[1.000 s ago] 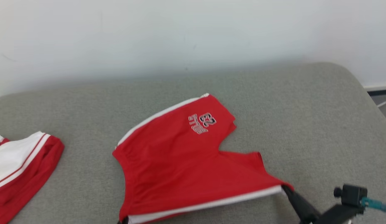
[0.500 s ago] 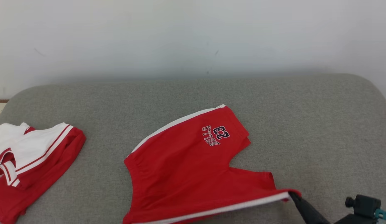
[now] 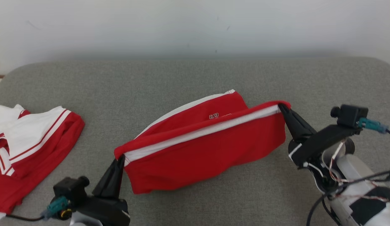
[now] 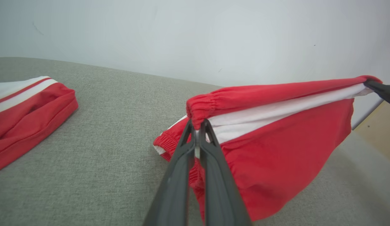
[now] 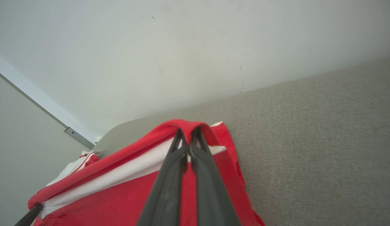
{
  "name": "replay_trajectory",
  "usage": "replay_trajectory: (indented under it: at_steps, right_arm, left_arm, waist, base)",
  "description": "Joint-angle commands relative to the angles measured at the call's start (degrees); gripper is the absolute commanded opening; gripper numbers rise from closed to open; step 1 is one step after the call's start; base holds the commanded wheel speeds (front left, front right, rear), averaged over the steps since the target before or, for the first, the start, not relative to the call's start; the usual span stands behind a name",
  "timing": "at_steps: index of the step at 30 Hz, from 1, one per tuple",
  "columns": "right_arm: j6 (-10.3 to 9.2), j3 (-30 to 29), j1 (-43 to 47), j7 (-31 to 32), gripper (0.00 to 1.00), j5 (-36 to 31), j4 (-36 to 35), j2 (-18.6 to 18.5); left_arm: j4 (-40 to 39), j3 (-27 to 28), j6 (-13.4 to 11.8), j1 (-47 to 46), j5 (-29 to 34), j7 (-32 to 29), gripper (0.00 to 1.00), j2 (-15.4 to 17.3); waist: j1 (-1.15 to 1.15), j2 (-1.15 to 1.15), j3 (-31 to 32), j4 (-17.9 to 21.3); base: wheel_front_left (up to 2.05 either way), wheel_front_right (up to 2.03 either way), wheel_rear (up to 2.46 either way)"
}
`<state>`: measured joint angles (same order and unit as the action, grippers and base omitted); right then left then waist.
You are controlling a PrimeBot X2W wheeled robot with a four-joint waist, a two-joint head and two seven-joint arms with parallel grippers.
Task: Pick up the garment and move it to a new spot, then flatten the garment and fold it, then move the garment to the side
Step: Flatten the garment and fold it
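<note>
While the left gripper (image 3: pixel 120 157) is clamped on the waistband corner and the right gripper (image 3: pixel 280 107) on the hem corner, the red shorts (image 3: pixel 207 150) hang stretched between them over the middle of the grey cushion (image 3: pixel 119 88), their far leg lying on it.

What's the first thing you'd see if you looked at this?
The bright red shorts in the middle, their white-striped edge lifted and stretched above the grey cushion. The left fingers pinch its waistband end at lower left, the right fingers the other end at right. Another red and white garment lies at the left edge.
</note>
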<state>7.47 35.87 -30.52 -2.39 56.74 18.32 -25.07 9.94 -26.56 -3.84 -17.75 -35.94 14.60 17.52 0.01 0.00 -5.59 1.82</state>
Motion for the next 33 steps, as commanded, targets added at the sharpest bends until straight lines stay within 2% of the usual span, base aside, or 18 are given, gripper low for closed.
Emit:
replay_trajectory:
  at_steps: [1, 6, 11, 18, 27, 28, 29, 30, 31, 32, 33]
  right_arm:
    - [0.04, -0.13, -2.60, 0.51, 0.00, -1.14, 1.87, 0.47]
    - [0.05, 1.46, -13.55, 2.83, 0.00, -2.59, 11.41, 5.13]
    - [0.05, 2.70, -22.54, 2.50, 0.00, -2.40, 21.28, 8.80]
    - [0.05, 5.64, -30.72, 0.48, 0.00, -2.67, 31.69, 11.15]
    - [0.05, 8.71, -34.56, -3.11, 0.00, -1.39, 37.77, 12.76]
    - [0.05, 9.10, -34.66, -3.35, 0.13, -1.22, 38.03, 12.78]
    - [0.05, 9.50, -34.71, -3.63, 0.49, -0.90, 38.34, 12.83]
    - [0.05, 9.87, -34.57, -3.74, 1.00, -0.45, 38.59, 12.89]
    - [0.05, 10.24, -34.45, -3.92, 1.00, -0.07, 38.79, 12.82]
    - [0.05, 10.52, -34.36, -4.21, 1.00, 0.41, 38.90, 12.63]
    - [0.05, 10.83, -34.21, -4.27, 1.00, 0.87, 38.92, 12.39]
  left_arm:
    - [1.10, 0.24, 0.38, -1.85, 0.11, -0.20, 0.00, 0.15]
    - [6.24, 0.19, 2.30, -9.81, 0.69, -0.94, 0.00, -0.56]
    - [11.52, -0.49, 3.81, -16.53, 1.64, -0.92, 0.00, -1.73]
    - [17.54, -1.80, 5.50, -23.33, 3.03, -0.26, 0.00, -4.25]
    - [22.02, -1.68, 6.70, -27.18, 4.64, 0.54, 0.00, -6.39]
    - [22.46, -1.56, 6.70, -27.24, 4.78, 0.61, 0.00, -6.56]
    - [22.81, -1.38, 6.85, -27.24, 4.87, 0.63, 0.00, -6.72]
    - [23.03, -1.26, 6.99, -27.11, 5.05, 0.60, 0.00, -6.83]
    - [23.22, -1.05, 6.98, -26.92, 5.29, 0.64, 0.44, -6.95]
    - [23.16, -0.72, 6.97, -26.60, 5.39, 0.66, 1.00, -7.08]
    - [23.05, -0.49, 7.02, -26.12, 5.68, 0.68, 1.00, -7.17]
  waist:
    - [-0.01, 0.00, -2.48, -0.68]
    - [-0.01, 0.00, -6.58, -1.57]
    - [-0.01, 0.00, -11.11, -2.24]
    - [-0.01, 0.00, -16.15, -3.55]
    - [-0.01, 0.00, -18.46, -4.19]
    - [-0.01, 0.00, -18.46, -4.24]
    - [-0.01, 0.00, -18.39, -4.30]
    - [-0.01, 0.00, -18.24, -4.37]
    - [-0.01, 0.00, -18.05, -4.42]
    - [-0.01, 0.00, -17.79, -4.44]
    - [-0.01, 0.00, -17.54, -4.48]
  base:
    - [0.00, 0.00, 0.00]
    - [0.00, 0.00, 0.00]
    - [0.00, 0.00, 0.00]
    - [0.00, 0.00, 0.00]
    - [0.00, 0.00, 0.00]
    - [0.00, 0.00, 0.00]
    - [0.00, 0.00, 0.00]
    - [0.00, 0.00, 0.00]
    - [0.00, 0.00, 0.00]
    - [0.00, 0.00, 0.00]
    - [0.00, 0.00, 0.00]
